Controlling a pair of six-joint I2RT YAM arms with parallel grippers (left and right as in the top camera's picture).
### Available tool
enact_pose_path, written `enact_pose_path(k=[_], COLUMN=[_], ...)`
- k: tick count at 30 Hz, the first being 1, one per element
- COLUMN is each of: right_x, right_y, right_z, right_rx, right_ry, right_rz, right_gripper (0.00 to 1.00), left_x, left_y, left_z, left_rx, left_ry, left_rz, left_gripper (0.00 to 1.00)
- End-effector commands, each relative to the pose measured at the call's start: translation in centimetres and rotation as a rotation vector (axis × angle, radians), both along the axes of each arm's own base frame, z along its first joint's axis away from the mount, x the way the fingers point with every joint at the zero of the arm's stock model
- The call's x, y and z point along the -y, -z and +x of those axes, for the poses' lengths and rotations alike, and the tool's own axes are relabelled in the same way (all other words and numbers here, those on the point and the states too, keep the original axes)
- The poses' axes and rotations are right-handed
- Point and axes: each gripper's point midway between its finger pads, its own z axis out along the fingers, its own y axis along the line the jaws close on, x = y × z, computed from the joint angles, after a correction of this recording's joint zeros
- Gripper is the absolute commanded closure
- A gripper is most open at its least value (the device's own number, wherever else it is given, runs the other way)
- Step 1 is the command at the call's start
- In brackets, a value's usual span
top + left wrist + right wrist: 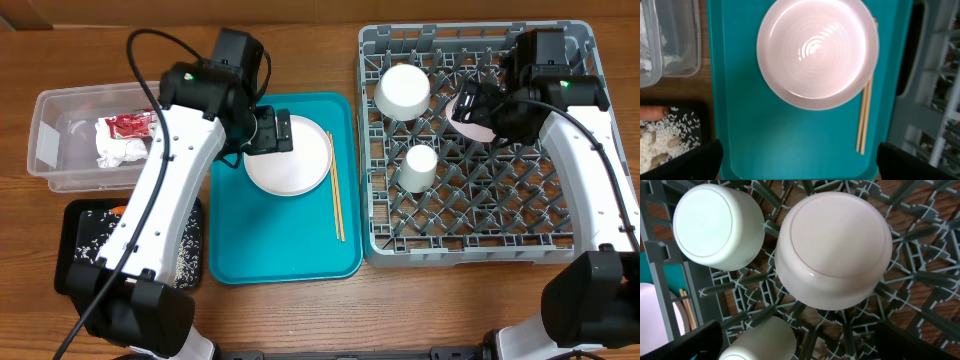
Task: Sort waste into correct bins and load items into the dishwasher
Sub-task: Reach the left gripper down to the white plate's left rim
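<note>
Your left gripper (pixel 270 131) hovers over the pale plate (pixel 817 52) on the teal tray (pixel 765 140), jaws spread wide and empty. The chopsticks (pixel 865 117) lie on the tray at the plate's rack-side edge. Your right gripper (pixel 482 103) hangs above the dish rack (pixel 480 225), jaws wide and holding nothing, over an upturned pale pink bowl (pixel 835 250). An inverted white cup (pixel 717 225) stands just beside the bowl. The clear tub (pixel 50 150) contains napkins (pixel 115 152) and a red wrapper (pixel 128 124).

White cup (pixel 403 90), smaller cup (pixel 420 165) and pink bowl (pixel 832 247) are obstructing the dish rack's (pixel 480 225) far rows; its near rows are standing open. Chopsticks (pixel 337 205) are blocking the plate's (pixel 295 165) right rim; the teal tray's (pixel 270 245) near half is lying bare.
</note>
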Motion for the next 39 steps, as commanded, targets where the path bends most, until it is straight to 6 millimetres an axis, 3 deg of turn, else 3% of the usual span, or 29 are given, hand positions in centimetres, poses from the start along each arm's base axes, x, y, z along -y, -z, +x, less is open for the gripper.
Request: enact_pose_path(k=[1,4,9,23,29,31,33,35,39], right_x=[-0.2,-0.2,-0.2,-0.2,-0.2,-0.2,-0.2,-0.2,-0.2], right_y=[-0.3,-0.3,-0.3,-0.3,-0.3,-0.3,-0.3,-0.3,-0.3], right_z=[-0.1,-0.1,-0.1,-0.1,-0.1,-0.1,-0.1,-0.1,-0.1], right_rx=[0.008,0.008,0.008,0.008,0.009,0.008,0.009,0.009,0.008], right_ry=[-0.006,-0.006,-0.006,-0.006,-0.006,-0.006,-0.006,-0.006,-0.006], right_rz=[0.0,0.0,0.0,0.0,0.0,0.0,0.0,0.0,0.0], right_gripper=[0.0,0.0,0.0,0.0,0.0,0.0,0.0,0.0,0.0], left_x=[-1.0,-0.7,-0.9,-3.3,-3.8,-3.8,-3.8,-3.8,-3.8], left_y=[2.6,4.9,7.7,12.5,15.5,16.4,17.2,17.6,17.6], left_z=[0.2,0.1,-0.2,1.5,2.0,2.3,2.5,2.5,2.6], left_rx=[-0.017,-0.028,-0.036,-0.007,-0.053,-0.061,-0.066,-0.071,-0.068], left_ry=[-0.048,-0.045,-0.045,-0.136,-0.151,-0.151,-0.151,-0.153,-0.153], left_rz=[0.051,0.037,0.044,0.033,0.045,0.047,0.048,0.048,0.047], left_gripper=[0.1,0.26,0.28,0.23,0.15,0.2,0.35,0.43,0.43])
